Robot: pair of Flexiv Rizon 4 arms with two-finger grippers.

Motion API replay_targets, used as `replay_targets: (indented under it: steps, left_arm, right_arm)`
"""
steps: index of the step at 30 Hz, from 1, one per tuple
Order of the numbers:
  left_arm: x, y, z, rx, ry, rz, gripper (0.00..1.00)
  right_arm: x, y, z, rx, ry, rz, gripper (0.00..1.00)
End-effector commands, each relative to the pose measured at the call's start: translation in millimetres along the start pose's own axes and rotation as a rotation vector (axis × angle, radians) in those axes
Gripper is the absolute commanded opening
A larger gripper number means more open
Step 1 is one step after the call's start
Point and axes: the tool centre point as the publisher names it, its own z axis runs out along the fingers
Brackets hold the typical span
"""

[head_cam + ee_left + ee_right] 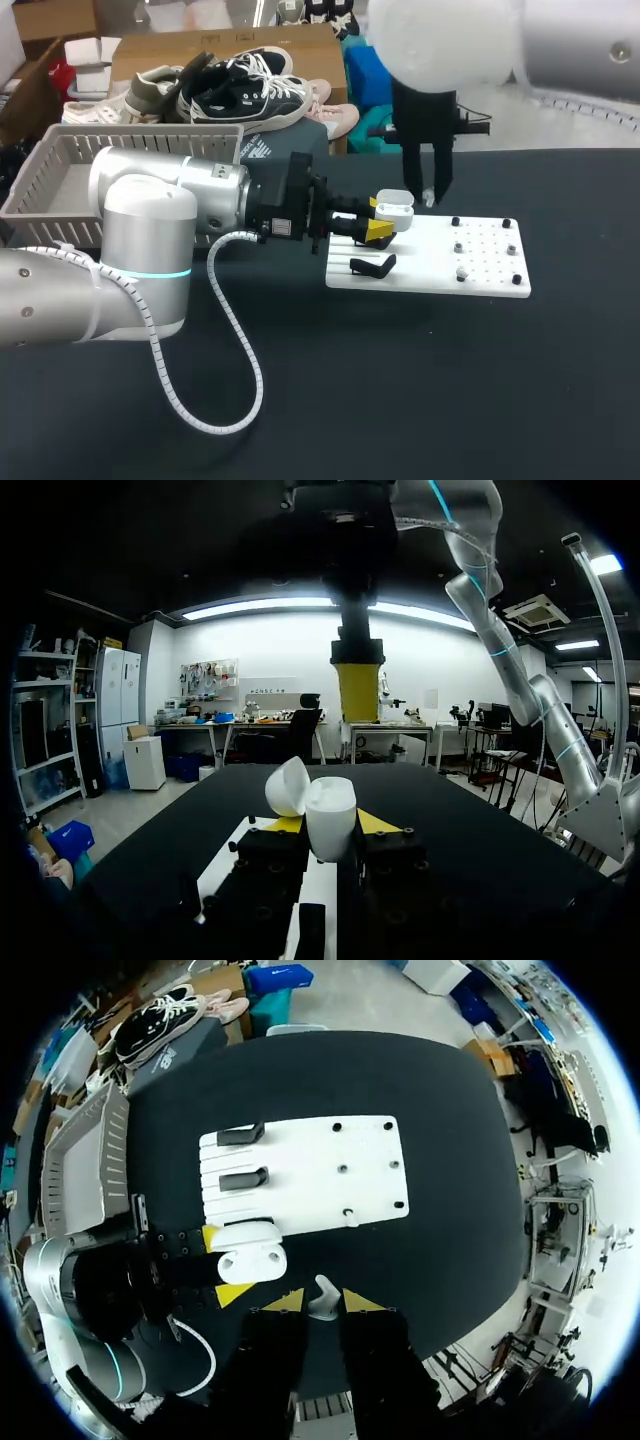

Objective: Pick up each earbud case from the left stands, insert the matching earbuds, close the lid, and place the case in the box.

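Two end effectors meet over one white rectangular board (470,262) on the black bench (420,400). The left end effector (378,218) clamps one glossy white earbud case (396,208) from both sides, with the lid swung open, just above the board's left edge. The right end effector (323,1302) hangs close beside the case (fingers pointing down), its yellow tips pinching one small white earbud (322,1295). Two black angled stands (243,1177) sit bare on the board's left part. Small pegs dot the other part (too small to count surely). One grey slatted plastic box (150,140) stands at the bench's left rear, well apart from the board.
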Motion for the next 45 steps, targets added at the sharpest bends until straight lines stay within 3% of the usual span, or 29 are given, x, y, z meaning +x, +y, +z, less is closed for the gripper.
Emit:
replay_targets:
  steps: [1, 14, 45]
  left_arm:
    - [0.2, 0.9, 0.2, 0.001, -0.001, 0.001, 0.00]
    - [0.2, 0.9, 0.2, 0.001, -0.001, 0.001, 0.00]
    - [0.2, 0.9, 0.2, 0.001, -0.001, 0.001, 0.00]
  right_arm:
    - [-0.4, 4.8, -6.2, 0.015, 0.008, 0.031, 0.00]
    - [2.2, 21.8, -0.1, 0.014, 0.013, 0.062, 0.00]
    - [-1.5, 34.6, 8.0, -0.006, 0.013, 0.062, 0.00]
